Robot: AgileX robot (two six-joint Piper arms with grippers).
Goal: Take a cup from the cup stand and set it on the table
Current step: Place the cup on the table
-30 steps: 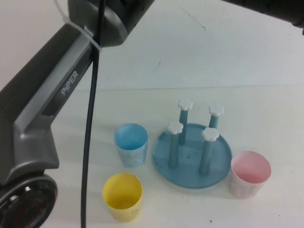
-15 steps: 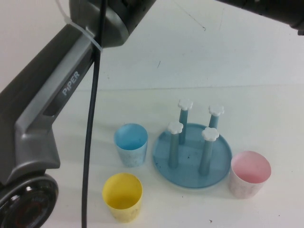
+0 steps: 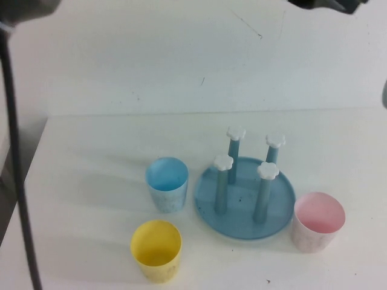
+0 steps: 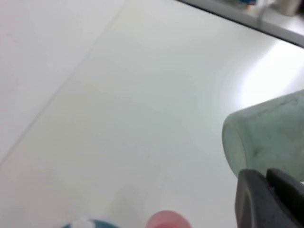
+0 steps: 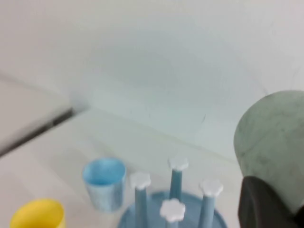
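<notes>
The cup stand [image 3: 244, 196] stands on the table [image 3: 91, 157] with all its pegs bare; it also shows in the right wrist view [image 5: 173, 209]. In the right wrist view a pale mint-green cup [image 5: 273, 133] sits in my right gripper [image 5: 278, 187], a dark finger [image 5: 263, 204] pressed on its wall, high above the stand. In the left wrist view a mint-green cup [image 4: 266, 133] likewise sits against my left gripper [image 4: 270, 178], high over the table. Neither gripper nor the green cup shows in the high view.
A light blue cup [image 3: 166, 183] and a yellow cup [image 3: 156, 249] stand left of the stand, and a pink cup [image 3: 318, 220] stands to its right. A black cable [image 3: 18, 181] hangs at the far left. Part of my right arm [image 3: 320, 3] shows at the top edge.
My left arm, which filled the left of the high view, has mostly swung out of it; only its cable and a bit of the arm at the top left corner remain. The cups and the stand have not moved.
</notes>
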